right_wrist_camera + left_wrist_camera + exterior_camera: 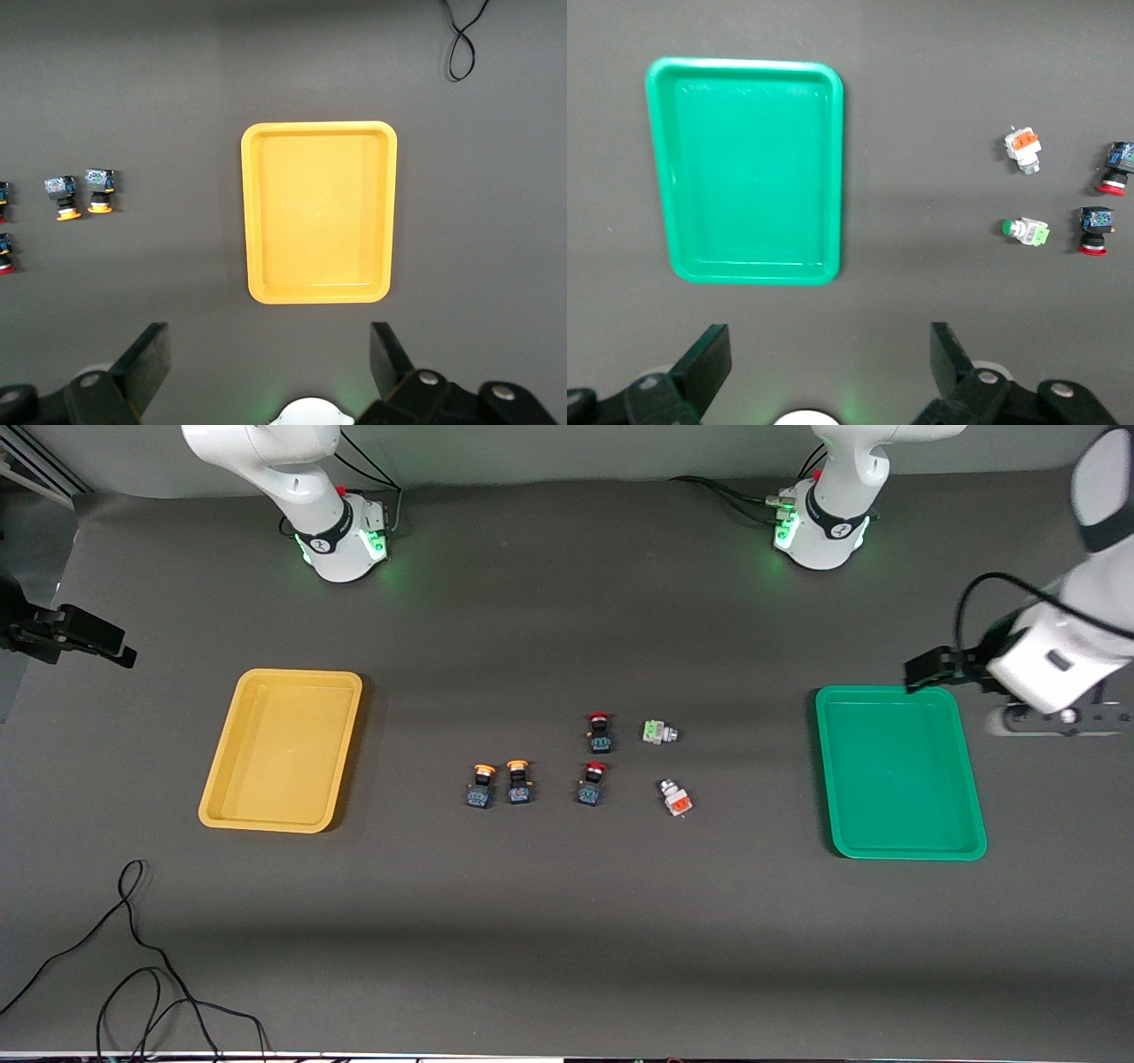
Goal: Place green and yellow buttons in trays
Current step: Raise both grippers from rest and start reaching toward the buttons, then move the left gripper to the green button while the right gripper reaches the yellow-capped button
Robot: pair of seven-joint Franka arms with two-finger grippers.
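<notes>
While both arms move, the left claw [824,372] hangs spread wide and empty beside the green tray [897,701]; the right claw [266,376], equally spread, holds nothing.

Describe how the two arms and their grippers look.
Both arms are glossy white with black joint bands, green lights glowing at their bases and black cables trailing off. The left gripper and the right gripper are matte black, with wedge-shaped fingers and silver screws.
</notes>
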